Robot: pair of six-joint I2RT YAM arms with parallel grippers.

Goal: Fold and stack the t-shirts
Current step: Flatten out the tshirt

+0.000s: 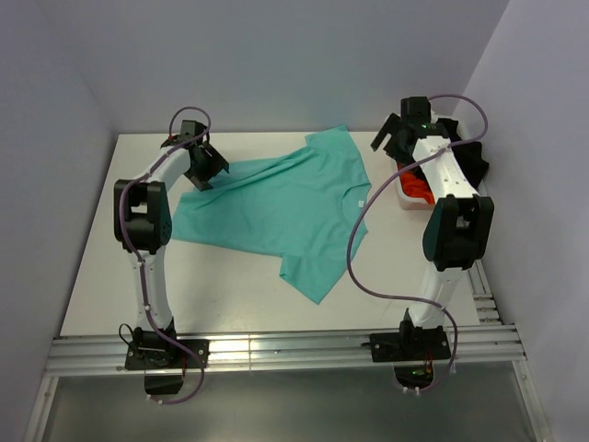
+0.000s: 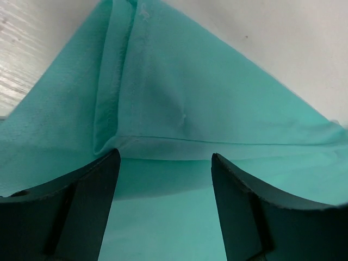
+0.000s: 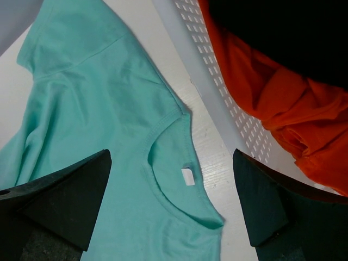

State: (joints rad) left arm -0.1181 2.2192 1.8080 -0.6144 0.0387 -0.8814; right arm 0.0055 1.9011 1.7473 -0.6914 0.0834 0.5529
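Straddling the hem of the teal shirt, the left gripper stands with jaws apart; right gripper hangs wide open above the collar.

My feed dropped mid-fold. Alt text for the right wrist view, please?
The open right hand hangs over the neckline of a teal t-shirt, its white neck label showing between the fingers. On the right, a white slotted basket holds an orange-red shirt and a black shirt.
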